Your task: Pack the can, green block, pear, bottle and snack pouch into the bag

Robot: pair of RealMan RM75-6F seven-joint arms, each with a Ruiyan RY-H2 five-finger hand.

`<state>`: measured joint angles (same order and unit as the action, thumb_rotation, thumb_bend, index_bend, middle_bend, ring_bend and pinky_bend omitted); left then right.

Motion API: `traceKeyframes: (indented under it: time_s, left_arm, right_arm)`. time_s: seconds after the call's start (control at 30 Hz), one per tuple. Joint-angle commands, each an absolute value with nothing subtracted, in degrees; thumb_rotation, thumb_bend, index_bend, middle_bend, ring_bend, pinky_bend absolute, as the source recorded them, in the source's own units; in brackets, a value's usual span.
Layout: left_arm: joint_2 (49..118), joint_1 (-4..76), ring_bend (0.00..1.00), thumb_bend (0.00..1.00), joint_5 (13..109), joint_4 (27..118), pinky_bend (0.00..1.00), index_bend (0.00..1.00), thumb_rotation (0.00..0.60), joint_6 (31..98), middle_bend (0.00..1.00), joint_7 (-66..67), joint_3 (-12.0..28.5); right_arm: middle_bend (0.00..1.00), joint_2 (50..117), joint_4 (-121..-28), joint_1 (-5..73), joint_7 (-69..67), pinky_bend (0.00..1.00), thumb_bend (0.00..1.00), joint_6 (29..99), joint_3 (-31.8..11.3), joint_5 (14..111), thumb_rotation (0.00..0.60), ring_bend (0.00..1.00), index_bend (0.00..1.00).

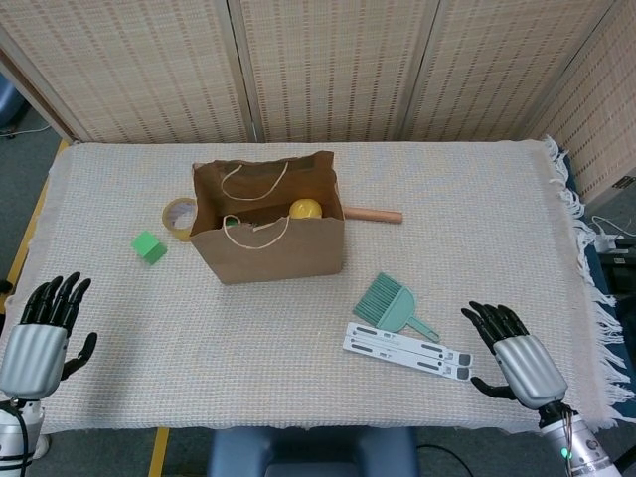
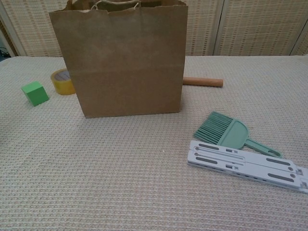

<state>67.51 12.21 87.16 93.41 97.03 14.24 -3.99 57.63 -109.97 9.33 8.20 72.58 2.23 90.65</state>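
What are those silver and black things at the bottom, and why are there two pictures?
Those are a robot's two hands, which a person steers from afar. The left robot hand and the right robot hand both hang at the near edge of the table, fingers apart, holding nothing.

One picture comes from a camera on the robot's head, looking down. The other comes from its chest, looking straight ahead, so the hands do not show there.

On the table stands a brown paper bag. From above you can see something yellow inside it. Left of the bag lie a green block and a roll of tape. Behind it is a wooden stick. Nearer the right robot hand lie a small green brush and a flat white folding stand.

The robot's job is packing things into the bag; the green block is still outside.
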Motion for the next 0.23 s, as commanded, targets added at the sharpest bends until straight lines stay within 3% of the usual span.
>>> traceKeyframes:
  time_s: [0.03, 0.23]
  left_arm:
    - [70.4, 9.1, 0.0, 0.39, 90.0, 87.3, 0.06, 0.0, 0.6, 98.7, 0.0, 13.4, -5.7]
    - [70.6, 8.6, 0.0, 0.39, 90.4, 85.6, 0.06, 0.0, 0.6, 98.1, 0.0, 11.6, -4.9]
  right_arm:
    - [0.0, 61.2, -105.7, 8.8, 10.3, 0.0, 0.1, 75.0, 1.3, 91.5, 0.6, 0.0, 0.0]
    - [0.0, 63.1, -103.1, 8.7, 9.9, 0.0, 0.1, 75.8, 1.0, 91.5, 0.6, 0.0, 0.0]
